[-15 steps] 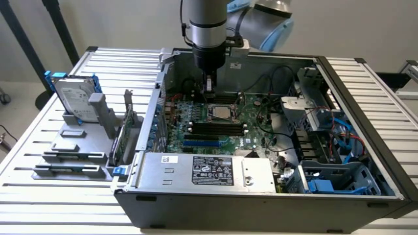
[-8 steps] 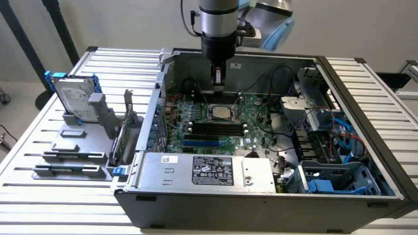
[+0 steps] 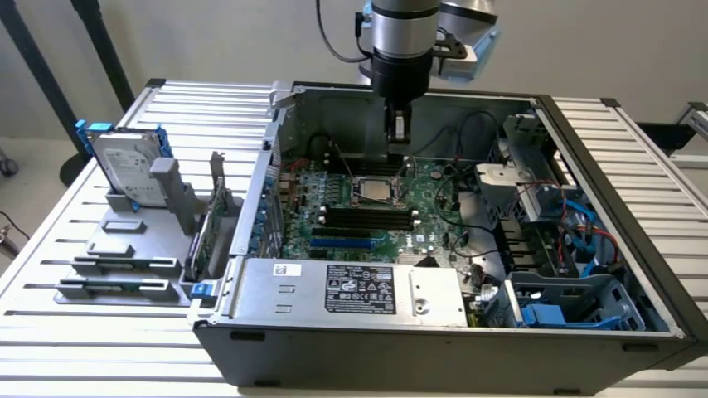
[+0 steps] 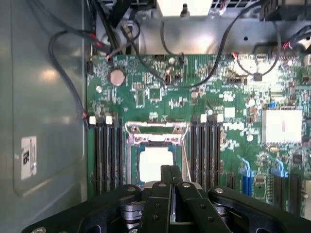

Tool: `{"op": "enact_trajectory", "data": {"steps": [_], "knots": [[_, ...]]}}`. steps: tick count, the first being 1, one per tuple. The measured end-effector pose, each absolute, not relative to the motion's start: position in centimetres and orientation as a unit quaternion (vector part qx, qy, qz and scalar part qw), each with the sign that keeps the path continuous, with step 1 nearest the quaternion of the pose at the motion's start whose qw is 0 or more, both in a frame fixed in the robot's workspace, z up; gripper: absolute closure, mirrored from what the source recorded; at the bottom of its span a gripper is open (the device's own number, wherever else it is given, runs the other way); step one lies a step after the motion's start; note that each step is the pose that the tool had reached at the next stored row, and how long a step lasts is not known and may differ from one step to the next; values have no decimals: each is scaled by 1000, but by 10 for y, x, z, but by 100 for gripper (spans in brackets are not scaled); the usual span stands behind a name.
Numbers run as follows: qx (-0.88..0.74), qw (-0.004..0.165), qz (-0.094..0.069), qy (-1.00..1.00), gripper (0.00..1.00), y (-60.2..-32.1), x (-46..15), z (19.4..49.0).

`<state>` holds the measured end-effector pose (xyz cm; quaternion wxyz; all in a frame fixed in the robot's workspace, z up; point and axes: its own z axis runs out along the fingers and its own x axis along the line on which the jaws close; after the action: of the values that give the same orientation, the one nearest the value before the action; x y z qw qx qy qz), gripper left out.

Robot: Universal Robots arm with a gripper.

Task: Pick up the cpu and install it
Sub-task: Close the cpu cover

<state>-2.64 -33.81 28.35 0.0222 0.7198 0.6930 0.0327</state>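
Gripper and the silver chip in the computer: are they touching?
Apart. The exterior view shows the gripper ending above the cpu, a gap between them.

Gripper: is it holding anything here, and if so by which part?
Nothing is held. The gripper is shut, fingers together with nothing between them; the cpu lies flat in the motherboard socket below.

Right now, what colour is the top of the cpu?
Silver-grey, with a bright sheen. The cpu shows best in the wrist view.
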Motion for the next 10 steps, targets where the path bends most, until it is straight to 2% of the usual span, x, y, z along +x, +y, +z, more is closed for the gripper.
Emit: {"op": "enact_trajectory", "data": {"steps": [10], "knots": [[720, 20, 34, 693, 89, -341, 19, 284]]}}
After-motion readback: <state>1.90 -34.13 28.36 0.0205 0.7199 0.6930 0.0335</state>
